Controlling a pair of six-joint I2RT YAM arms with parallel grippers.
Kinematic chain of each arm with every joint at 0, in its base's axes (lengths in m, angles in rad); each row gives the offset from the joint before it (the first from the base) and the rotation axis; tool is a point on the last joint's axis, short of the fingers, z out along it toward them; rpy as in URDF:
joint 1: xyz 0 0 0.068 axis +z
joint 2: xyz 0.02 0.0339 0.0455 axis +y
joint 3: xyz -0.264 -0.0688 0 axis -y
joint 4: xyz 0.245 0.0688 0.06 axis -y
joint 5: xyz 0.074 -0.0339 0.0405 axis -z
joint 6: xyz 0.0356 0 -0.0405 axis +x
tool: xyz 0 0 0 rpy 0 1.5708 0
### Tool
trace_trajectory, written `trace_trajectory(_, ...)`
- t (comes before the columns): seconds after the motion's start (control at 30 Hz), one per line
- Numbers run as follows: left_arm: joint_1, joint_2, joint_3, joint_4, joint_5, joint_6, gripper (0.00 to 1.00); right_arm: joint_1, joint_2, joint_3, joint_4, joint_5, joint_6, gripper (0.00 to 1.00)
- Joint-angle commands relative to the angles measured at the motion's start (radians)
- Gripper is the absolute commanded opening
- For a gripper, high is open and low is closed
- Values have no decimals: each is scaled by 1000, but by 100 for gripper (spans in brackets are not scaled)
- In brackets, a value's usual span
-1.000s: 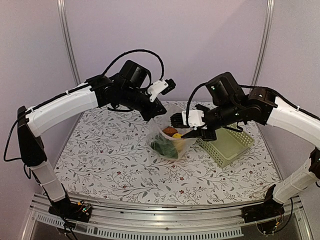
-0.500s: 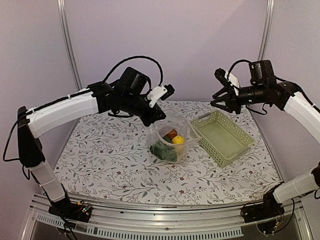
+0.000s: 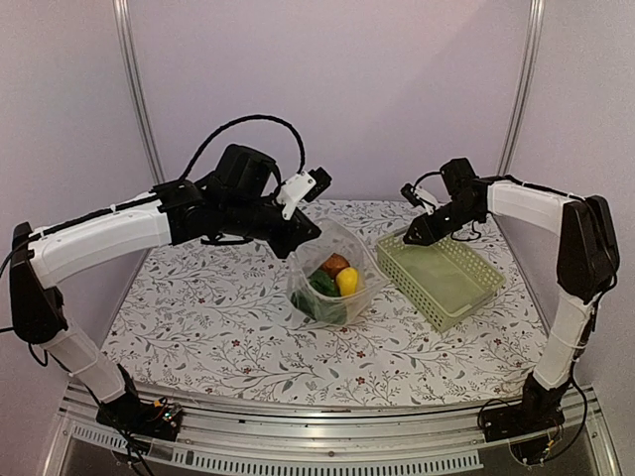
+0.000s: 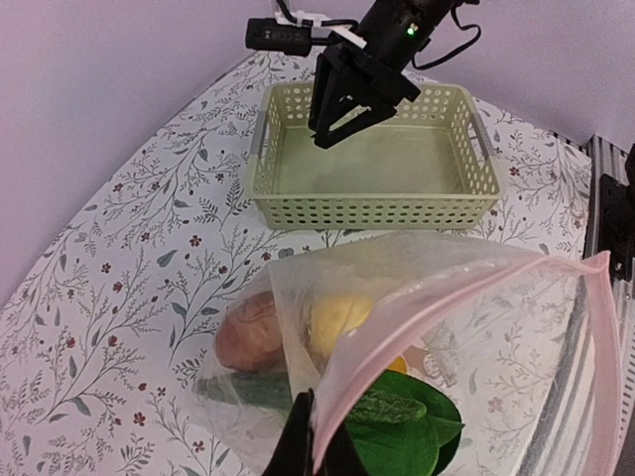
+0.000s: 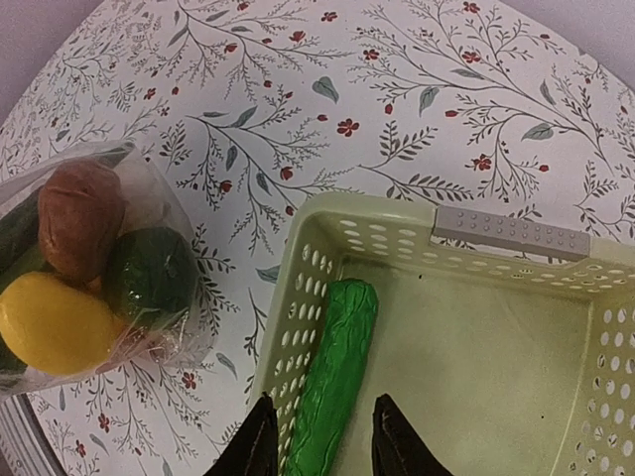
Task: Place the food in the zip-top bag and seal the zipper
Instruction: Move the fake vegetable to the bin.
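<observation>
The clear zip-top bag (image 3: 332, 278) stands open mid-table. My left gripper (image 3: 298, 233) is shut on its pink zipper (image 4: 446, 288), holding the mouth up; its fingers (image 4: 298, 446) pinch the strip. Inside lie a reddish-brown round piece (image 4: 253, 332), a yellow fruit (image 4: 337, 317), a leafy green (image 4: 407, 436) and a dark cucumber (image 4: 248, 392). My right gripper (image 5: 322, 441) hangs open over the left side of the green basket (image 5: 397, 213). A bright green cucumber (image 5: 337, 367) lies on the basket floor under its jaws, with a gap on the right side.
The pale green lattice basket (image 3: 446, 278) sits right of the bag, nearly touching it. Flower-patterned cloth covers the table (image 3: 198, 317). Walls stand close behind, with metal posts at both back corners.
My right arm pulled away from the bag's mouth, swung up to the right, then came down over the basket's left side. The left arm shifted slightly left, still holding the bag.
</observation>
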State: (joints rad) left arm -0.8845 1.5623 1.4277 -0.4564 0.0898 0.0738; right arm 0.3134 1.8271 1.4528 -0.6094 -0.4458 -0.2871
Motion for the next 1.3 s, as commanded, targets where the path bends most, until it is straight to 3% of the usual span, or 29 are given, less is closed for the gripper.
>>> trace_trajectory(0.0, -13, 18, -7, 34, -33, -33, 0, -10, 117, 106, 11, 65, 67, 32)
trace_trajectory(0.27, -14, -4, -15, 37, -69, -28, 0, -12, 310, 224, -18, 48, 88, 33)
trace_trajectory(0.6, -8, -4, -14, 32, -87, -20, 0, 7, 333, 186, -42, -8, 47, 52)
trace_trajectory(1.0, -4, 0, -10, 24, -87, -17, 0, 20, 347, 145, -26, 154, 70, 51)
trace_trajectory(1.27, -1, -3, -9, 20, -87, -17, 0, -18, 309, 156, -15, 262, 108, 42)
